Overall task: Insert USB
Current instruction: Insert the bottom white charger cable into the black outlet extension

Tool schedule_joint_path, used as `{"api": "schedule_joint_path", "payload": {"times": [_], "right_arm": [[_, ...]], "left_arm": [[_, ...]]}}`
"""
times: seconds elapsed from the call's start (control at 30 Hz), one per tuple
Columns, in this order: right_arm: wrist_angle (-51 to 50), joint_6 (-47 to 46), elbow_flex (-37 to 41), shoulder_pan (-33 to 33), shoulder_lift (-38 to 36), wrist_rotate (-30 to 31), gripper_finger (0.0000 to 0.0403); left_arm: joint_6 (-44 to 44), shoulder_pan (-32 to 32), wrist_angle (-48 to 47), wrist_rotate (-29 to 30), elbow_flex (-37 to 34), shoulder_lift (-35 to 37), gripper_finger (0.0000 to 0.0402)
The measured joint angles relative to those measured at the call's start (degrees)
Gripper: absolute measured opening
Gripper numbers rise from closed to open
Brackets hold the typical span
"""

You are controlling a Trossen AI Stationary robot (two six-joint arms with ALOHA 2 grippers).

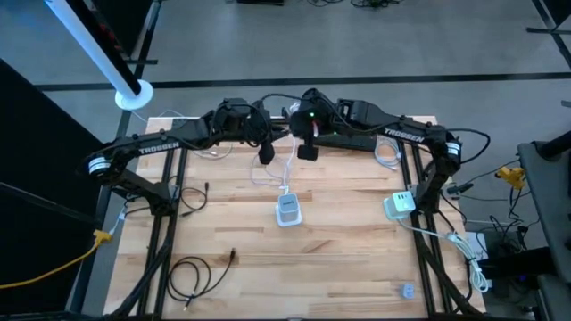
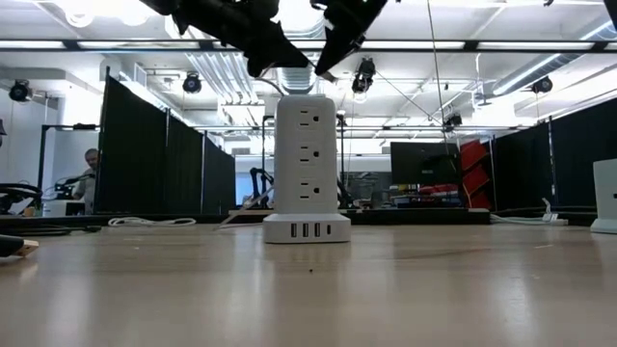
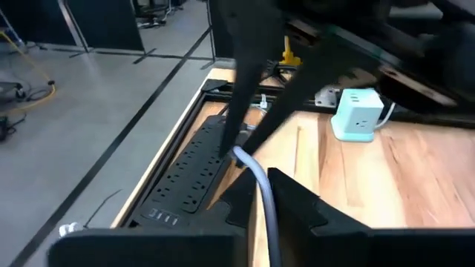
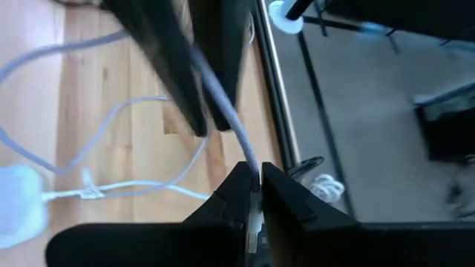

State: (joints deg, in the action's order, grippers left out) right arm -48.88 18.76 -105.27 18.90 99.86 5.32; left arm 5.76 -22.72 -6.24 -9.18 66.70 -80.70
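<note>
Above the table's far middle, my left gripper (image 1: 265, 152) and my right gripper (image 1: 308, 150) stand close together, each shut on a grey USB cable (image 4: 226, 111) that spans the short gap between them. Its plug shows at my right gripper's fingers. A white power tower (image 1: 287, 209) stands upright on its base at the table's middle; in the low view a row of USB ports (image 2: 307, 229) shows at its foot. Thin white cables (image 1: 290, 174) lie between the grippers and the tower. My left gripper (image 3: 260, 189) has the grey cable (image 3: 261, 182) pinched between its two fingers, which lie roughly along the cable. The held part of the cable is clear of the table. My right gripper (image 4: 254, 174) pinches the cable (image 4: 249, 159) between its two fingertips, slanting down from the table's right. The span between the grippers runs fairly straight, off the table.
A black power strip (image 3: 185, 178) lies along the far edge under the grippers. A second, pale green and white tower (image 1: 400, 203) stands at the right. Black cables (image 1: 192, 272) lie near left, a coiled white cable (image 1: 385, 156) far right.
</note>
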Motion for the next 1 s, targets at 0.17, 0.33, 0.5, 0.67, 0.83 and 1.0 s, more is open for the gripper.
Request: {"api": "schedule_joint_path", "payload": {"times": [0.17, 0.33, 0.5, 0.67, 0.83, 1.0], "right_arm": [[0.09, -1.59, 0.0, 4.33, -0.09, -7.34, 0.001], [3.92, -1.22, 1.84, 9.66, -0.16, -16.22, 0.001], [13.63, -1.42, 10.25, 15.44, -0.18, -27.56, 0.001], [28.34, -2.64, 22.92, 19.2, -0.18, -33.36, 0.001], [49.12, -5.76, 36.9, 23.02, -0.16, -35.22, 0.001], [68.08, -3.49, 48.86, 26.46, 0.68, -39.91, 0.001]], "left_arm": [[4.14, 0.0, -2.08, -2.31, 0.0, 2.13, 0.0104], [7.26, -1.5, -5.02, -2.52, 0.0, 6.22, 0.0158], [6.64, -4.6, -5.44, -2.48, -2.53, 11.21, 0.0181], [4.39, -6.96, -3.36, -2.5, -8.03, 15.32, 0.0172], [0.86, -8.09, -2.66, -2.44, -12.45, 16.78, 0.015], [0.45, -8.15, 1.71, -2.35, -14.08, 15.07, 0.0126]]}}
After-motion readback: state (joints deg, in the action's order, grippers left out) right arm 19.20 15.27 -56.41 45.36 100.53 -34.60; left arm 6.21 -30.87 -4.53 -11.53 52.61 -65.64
